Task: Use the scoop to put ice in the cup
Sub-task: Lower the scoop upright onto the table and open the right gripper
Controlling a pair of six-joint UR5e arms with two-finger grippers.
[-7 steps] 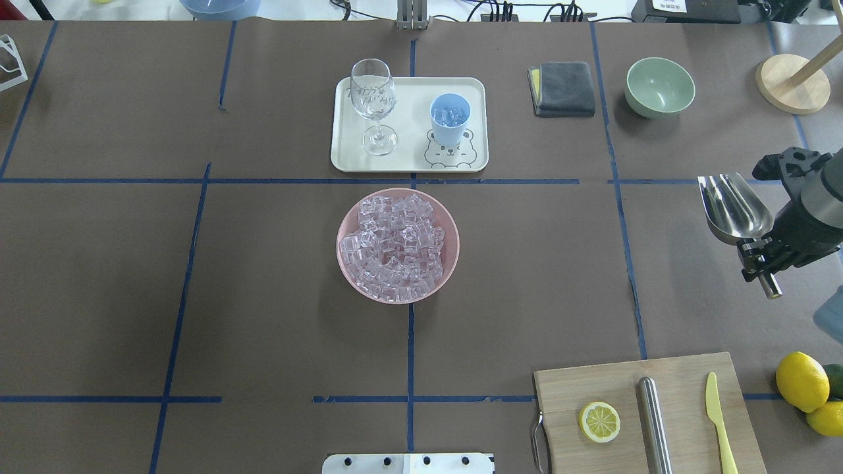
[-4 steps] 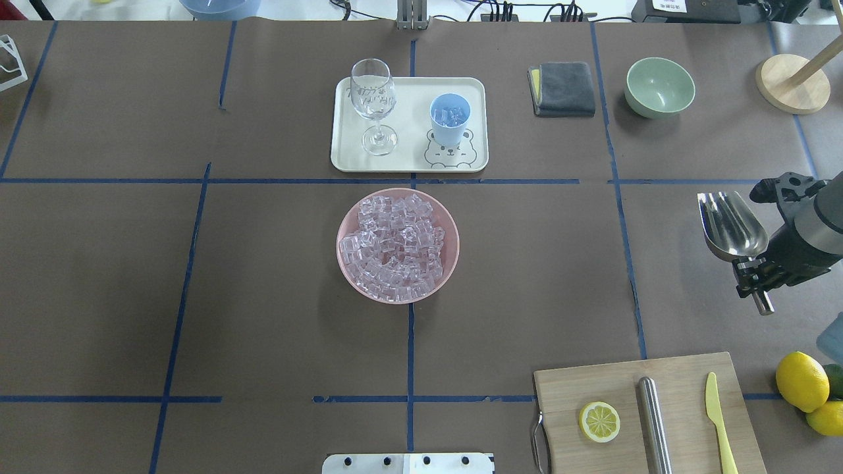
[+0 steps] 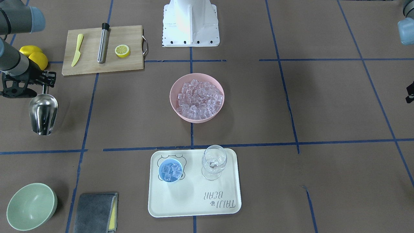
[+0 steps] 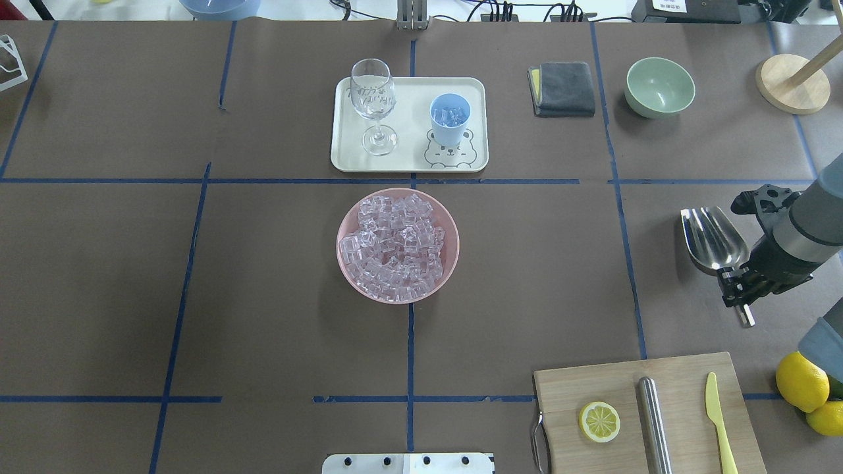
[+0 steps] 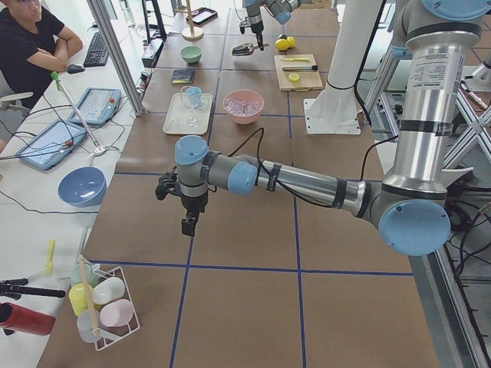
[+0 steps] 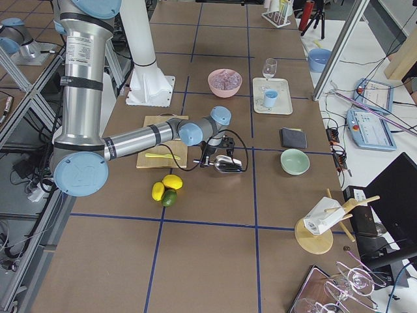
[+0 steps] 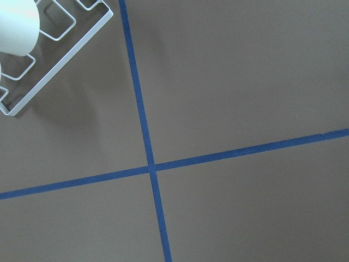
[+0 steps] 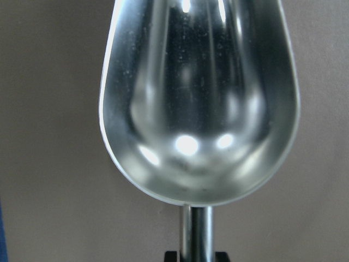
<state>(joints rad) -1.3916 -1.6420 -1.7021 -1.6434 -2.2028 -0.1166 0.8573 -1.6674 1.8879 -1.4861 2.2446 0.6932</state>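
My right gripper (image 4: 737, 289) is shut on the thin rod handle of the steel scoop (image 4: 712, 240), low over the table's right side. The trough is empty in the right wrist view (image 8: 199, 103) and in the front view (image 3: 43, 114). The ice (image 4: 397, 245) is heaped in a pink bowl (image 4: 346, 227) at the table's middle. The light-blue cup (image 4: 450, 118) stands on a white tray (image 4: 408, 161) behind the bowl, with some cubes inside (image 3: 170, 171). My left gripper (image 5: 188, 222) hangs over bare table far to the left; I cannot tell whether it is open or shut.
A wine glass (image 4: 373, 105) stands on the tray beside the cup. A grey cloth (image 4: 563, 89) and a green bowl (image 4: 660, 85) lie back right. A cutting board (image 4: 649, 411) with a lemon half, steel cylinder and knife lies front right, with lemons (image 4: 800, 382) beside it.
My right gripper has carried the empty scoop toward the robot's side of the table and slightly left. The bowl, cup and tray have not moved.
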